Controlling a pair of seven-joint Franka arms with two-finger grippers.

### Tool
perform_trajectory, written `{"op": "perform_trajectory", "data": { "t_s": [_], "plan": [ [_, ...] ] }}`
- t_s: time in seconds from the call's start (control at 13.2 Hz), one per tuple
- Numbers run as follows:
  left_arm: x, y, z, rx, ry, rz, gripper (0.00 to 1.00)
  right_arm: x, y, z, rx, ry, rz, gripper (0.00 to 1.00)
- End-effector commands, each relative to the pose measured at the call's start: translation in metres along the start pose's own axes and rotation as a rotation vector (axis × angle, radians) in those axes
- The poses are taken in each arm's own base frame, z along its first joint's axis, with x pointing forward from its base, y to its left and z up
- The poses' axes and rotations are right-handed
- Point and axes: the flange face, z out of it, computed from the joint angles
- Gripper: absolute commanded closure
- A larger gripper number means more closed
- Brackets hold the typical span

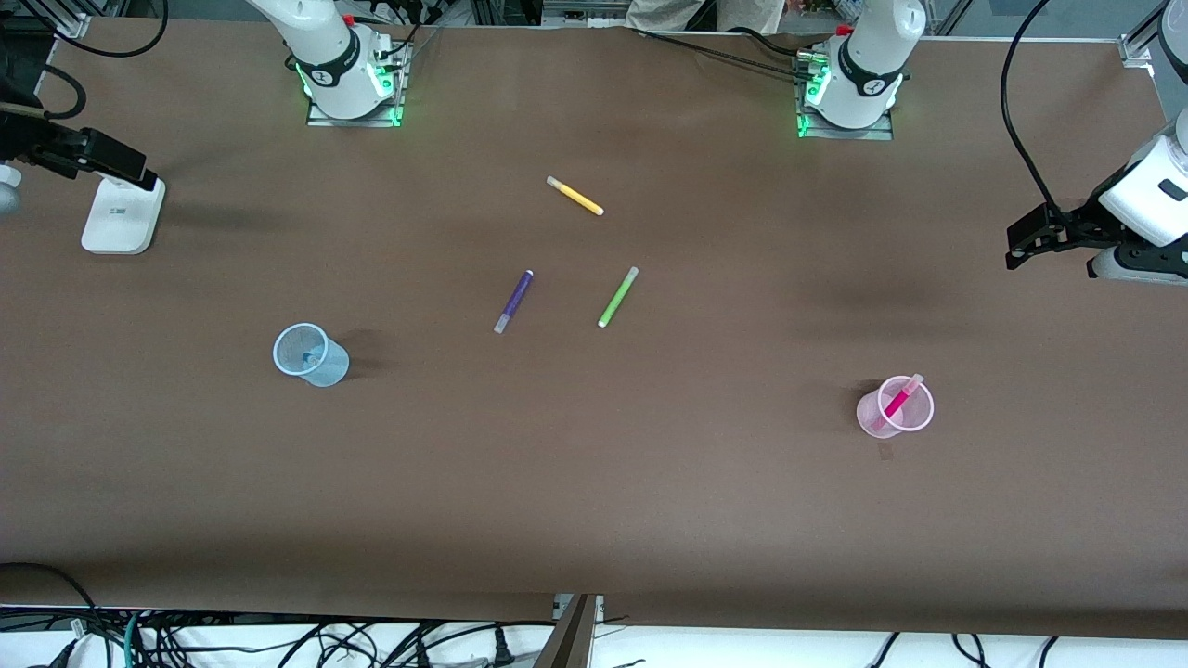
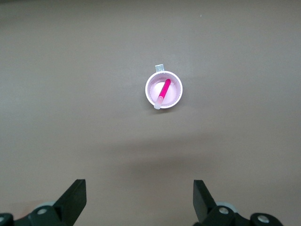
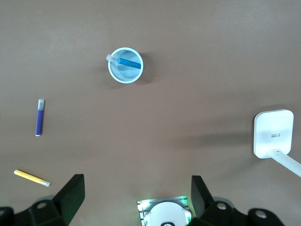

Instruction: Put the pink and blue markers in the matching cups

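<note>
The pink marker (image 1: 898, 401) stands tilted inside the pale pink cup (image 1: 877, 422) toward the left arm's end of the table; the left wrist view shows the marker (image 2: 163, 92) in the cup (image 2: 175, 96) from above. The blue marker (image 3: 129, 62) leans inside the light blue cup (image 3: 123, 75); in the front view that cup (image 1: 325, 366) stands toward the right arm's end. My left gripper (image 1: 1018, 249) (image 2: 139, 188) is open, empty and raised high, off to the side of the pink cup. My right gripper (image 1: 130, 167) (image 3: 136, 183) is open, empty and raised high.
A purple marker (image 1: 513, 301), a lime-green marker (image 1: 618, 296) and a yellow marker (image 1: 575, 196) lie loose mid-table, farther from the front camera than both cups. A white stand (image 1: 121, 215) sits at the right arm's end. Cables hang along the table's near edge.
</note>
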Motion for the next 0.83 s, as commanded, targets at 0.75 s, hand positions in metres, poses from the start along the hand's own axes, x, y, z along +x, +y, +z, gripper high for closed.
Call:
{"op": "perform_trajectory", "data": {
  "t_s": [0.75],
  "plan": [
    [0.0022, -0.0062, -0.0024, 0.017, 0.011, 0.009, 0.0, -0.0008, -0.0099, -0.0068, -0.019, -0.003, -0.005, 0.0]
  ]
}}
